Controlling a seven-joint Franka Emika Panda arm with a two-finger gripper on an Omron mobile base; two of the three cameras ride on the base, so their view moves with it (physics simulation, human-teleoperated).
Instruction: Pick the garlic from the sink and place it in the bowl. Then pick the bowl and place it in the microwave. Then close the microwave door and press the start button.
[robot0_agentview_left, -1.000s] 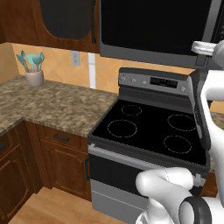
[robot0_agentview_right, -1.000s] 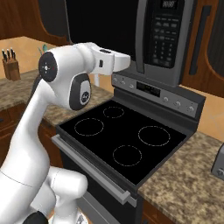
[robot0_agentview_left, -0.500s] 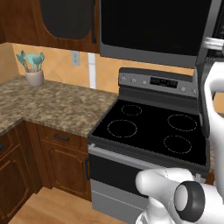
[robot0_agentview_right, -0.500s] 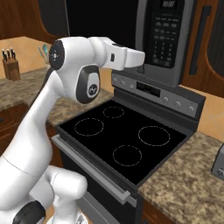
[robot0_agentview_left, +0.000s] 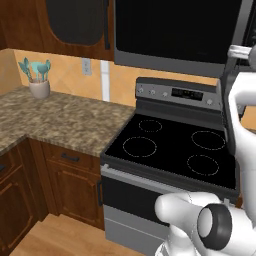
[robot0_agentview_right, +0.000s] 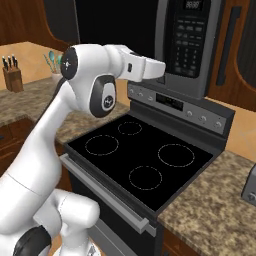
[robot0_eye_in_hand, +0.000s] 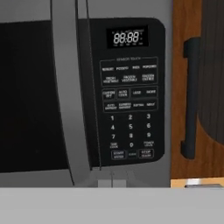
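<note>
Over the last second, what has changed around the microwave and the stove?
The arm has swung its hand up and to the right in the right base view, from the microwave's lower left a little way towards its button panel. The hand stays shut and holds nothing. The microwave door stays closed, and the stove and the utensil jar on the counter have not moved.

Kitchen finishes: dark glass, brushed metal, polished wood, speckled stone.
Microwave door (robot0_eye_in_hand: 30, 96): dark glass, slight sheen, w/ matt grey metal handle (robot0_eye_in_hand: 65, 87); button panel (robot0_eye_in_hand: 130, 92) smooth black plastic. Stove (robot0_agentview_left: 175, 147) top glossy black glass, front brushed grey metal. Countertop (robot0_agentview_left: 60, 120) speckled brown granite-look, semi-matt. Cabinets (robot0_agentview_left: 60, 172) reddish-brown wood, polished. Utensil holder (robot0_agentview_left: 39, 89) pale, matt, ceramic-looking. Robot arm (robot0_agentview_right: 90, 85) glossy white plastic.
</note>
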